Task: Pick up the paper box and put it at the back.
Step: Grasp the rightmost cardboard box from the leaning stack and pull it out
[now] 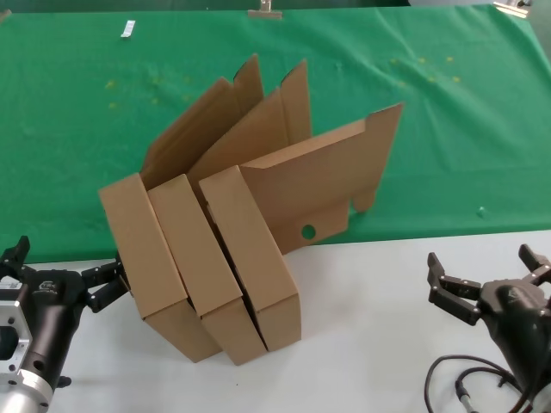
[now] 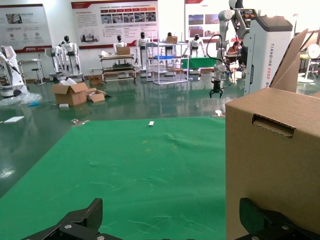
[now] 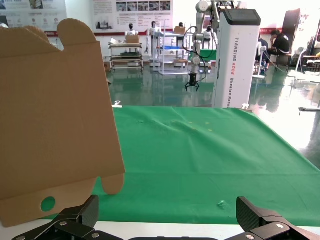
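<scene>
Cardboard mailers, three alike, are stood on edge in a leaning row across the border between the white tabletop (image 1: 379, 292) and the green cloth (image 1: 77, 146), their lids raised toward the cloth. The leftmost paper box (image 1: 142, 258) is touched by, or just beside, the tip of the inner finger of the left gripper (image 1: 65, 271); which cannot be told. The middle box (image 1: 202, 267) and the right box (image 1: 254, 258) lean against it in turn. A small round hole (image 1: 308, 231) is seen in the lid (image 1: 323, 176) of the right box.

Left gripper: well above the white tabletop, fingers (image 2: 80, 220) spread apart, nothing held between them; the box's side wall, with its slot (image 2: 272, 126), is seen just beyond one fingertip in the left wrist view.

Right gripper (image 1: 486, 275): well above the tabletop, well apart from the boxes, fingers (image 3: 260, 220) spread wide, nothing held. The right box's lid is seen ahead of its fingers and to one side in the right wrist view.
</scene>
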Tool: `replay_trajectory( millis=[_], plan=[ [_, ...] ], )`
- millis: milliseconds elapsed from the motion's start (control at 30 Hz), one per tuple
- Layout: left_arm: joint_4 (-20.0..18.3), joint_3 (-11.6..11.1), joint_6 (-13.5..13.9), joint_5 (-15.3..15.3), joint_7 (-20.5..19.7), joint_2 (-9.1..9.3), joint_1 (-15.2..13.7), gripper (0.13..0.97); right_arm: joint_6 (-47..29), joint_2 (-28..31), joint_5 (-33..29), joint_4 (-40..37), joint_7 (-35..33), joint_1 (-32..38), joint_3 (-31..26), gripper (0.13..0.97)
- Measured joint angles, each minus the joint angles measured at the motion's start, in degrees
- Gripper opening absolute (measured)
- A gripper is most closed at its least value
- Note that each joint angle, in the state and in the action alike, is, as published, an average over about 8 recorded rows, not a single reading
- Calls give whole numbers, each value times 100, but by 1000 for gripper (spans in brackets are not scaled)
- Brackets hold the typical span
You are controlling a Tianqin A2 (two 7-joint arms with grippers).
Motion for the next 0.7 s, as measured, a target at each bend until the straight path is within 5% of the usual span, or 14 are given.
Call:
replay_trajectory(
  millis=[233, 700],
  plan=[
    [0, 0, 0, 0, 0, 0, 0, 953, 0, 0, 0, 0, 0, 0, 0, 966],
    [0, 0, 0, 0, 0, 0, 0, 795, 0, 0, 0, 0, 0, 0, 0, 966]
  ],
)
